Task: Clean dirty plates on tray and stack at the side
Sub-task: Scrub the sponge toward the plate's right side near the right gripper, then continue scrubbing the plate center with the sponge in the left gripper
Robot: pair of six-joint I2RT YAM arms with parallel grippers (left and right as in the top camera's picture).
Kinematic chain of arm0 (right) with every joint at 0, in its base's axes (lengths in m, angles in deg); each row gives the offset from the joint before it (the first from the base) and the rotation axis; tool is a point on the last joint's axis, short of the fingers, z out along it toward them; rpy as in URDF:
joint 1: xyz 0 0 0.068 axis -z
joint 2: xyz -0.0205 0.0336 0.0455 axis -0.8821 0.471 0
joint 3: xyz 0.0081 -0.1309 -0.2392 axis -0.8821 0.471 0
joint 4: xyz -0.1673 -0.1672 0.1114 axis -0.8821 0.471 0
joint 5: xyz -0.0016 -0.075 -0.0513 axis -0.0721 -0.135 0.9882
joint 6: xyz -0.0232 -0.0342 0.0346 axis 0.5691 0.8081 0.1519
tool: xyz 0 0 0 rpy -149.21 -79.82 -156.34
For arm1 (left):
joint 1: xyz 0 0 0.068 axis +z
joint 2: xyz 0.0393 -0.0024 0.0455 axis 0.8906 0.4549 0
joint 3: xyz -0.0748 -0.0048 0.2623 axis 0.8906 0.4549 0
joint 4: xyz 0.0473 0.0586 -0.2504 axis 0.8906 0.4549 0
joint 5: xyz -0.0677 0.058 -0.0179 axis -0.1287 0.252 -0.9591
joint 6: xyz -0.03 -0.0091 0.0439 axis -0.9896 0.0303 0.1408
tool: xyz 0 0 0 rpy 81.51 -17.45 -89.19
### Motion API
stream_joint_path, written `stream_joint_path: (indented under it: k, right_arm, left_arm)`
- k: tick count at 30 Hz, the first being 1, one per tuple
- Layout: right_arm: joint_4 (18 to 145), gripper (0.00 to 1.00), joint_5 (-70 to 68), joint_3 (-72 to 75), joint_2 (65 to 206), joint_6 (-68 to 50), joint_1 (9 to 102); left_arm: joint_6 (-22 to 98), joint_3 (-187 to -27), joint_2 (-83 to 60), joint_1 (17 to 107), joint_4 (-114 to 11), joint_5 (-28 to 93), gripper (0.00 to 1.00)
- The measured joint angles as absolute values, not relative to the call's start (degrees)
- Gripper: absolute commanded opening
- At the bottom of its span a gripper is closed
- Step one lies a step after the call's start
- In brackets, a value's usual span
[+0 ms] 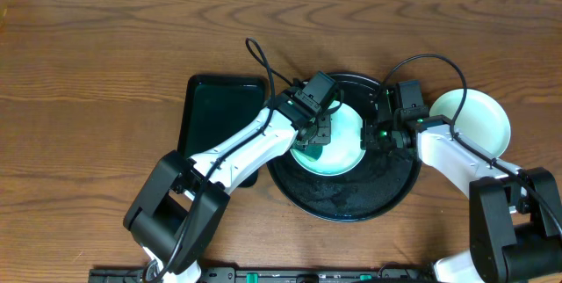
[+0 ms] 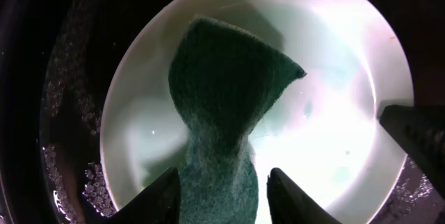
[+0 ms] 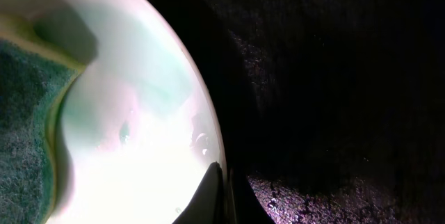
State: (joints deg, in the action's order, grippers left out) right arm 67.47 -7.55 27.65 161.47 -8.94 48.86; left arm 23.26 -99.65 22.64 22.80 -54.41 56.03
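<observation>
The brown wooden bench (image 1: 88, 72), with long streaky grain, carries everything. At its middle sits the large round black tray with a raised rim (image 1: 351, 199). Its floor is wet and pebbly, and the left wrist view shows beads of water on it. Just to its left, touching or nearly touching, lies a smaller rectangular black tray with rounded corners (image 1: 219, 112); its glossy bottom has a dark green sheen.

Two white-shelled arms reach in from the near edge, each trailing a black cable loop.

Inside the round tray, toward its far side, lies a pale mint-green round shallow plate (image 1: 349, 149). It is smooth and shiny, with faint green smears across its well. A second round shallow plate, whitish with a mint tint on one side (image 1: 479, 120), sits on the bare bench just right of the round tray, partly under the right arm.

A dark green, coarse-fibred scouring sponge (image 2: 222, 106) lies on the mint plate, narrowed at the waist and fanning out beyond it.

The left end effector (image 1: 314, 138) hangs over the plate with its dark fingers (image 2: 160, 196) partly spread on either side of the sponge. I cannot tell whether they squeeze it.

The right end effector (image 3: 221, 193) has its fingers pressed together on the right rim of the mint plate.
</observation>
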Motion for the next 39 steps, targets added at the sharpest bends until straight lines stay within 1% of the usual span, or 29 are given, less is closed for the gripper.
stream_joint_path:
  k: [9, 18, 28, 32, 33, 34, 35, 36, 39]
  right_arm:
    - [67.49, 0.01, -7.55, 27.65, 161.47, -8.94, 48.86]
    - [67.47, 0.01, -7.55, 27.65, 161.47, -8.94, 48.86]
    - [67.49, 0.01, -7.55, 27.65, 161.47, -8.94, 48.86]
    - [67.49, 0.01, -7.55, 27.65, 161.47, -8.92, 48.86]
    - [67.49, 0.01, -7.55, 27.65, 161.47, -8.94, 48.86]
    - [67.49, 0.01, -7.55, 27.65, 161.47, -8.94, 48.86]
    - [67.47, 0.01, -7.55, 27.65, 161.47, -8.94, 48.86]
    - [67.49, 0.01, -7.55, 27.65, 161.47, -8.94, 48.86]
    - [67.49, 0.01, -7.55, 27.65, 161.47, -8.94, 48.86]
  left_arm:
    - [23.53, -99.65, 22.66, 22.74, -53.93, 56.07, 0.40]
    - [26.96, -99.54, 23.36, 22.08, -55.16, 56.14, 0.40]
    - [28.25, -99.54, 25.67, 21.93, -55.55, 59.31, 0.39]
    - [28.14, -99.54, 26.96, 21.56, -55.79, 59.33, 0.29]
    - [28.23, -99.54, 27.01, 21.43, -55.90, 59.28, 0.23]
    - [28.14, -99.54, 27.03, 21.23, -55.99, 59.35, 0.19]
    - [28.31, -99.54, 27.05, 21.12, -56.05, 59.48, 0.19]
    - [28.44, -99.54, 27.03, 21.03, -56.12, 59.61, 0.14]
    - [28.42, -99.54, 27.03, 21.06, -56.16, 59.79, 0.08]
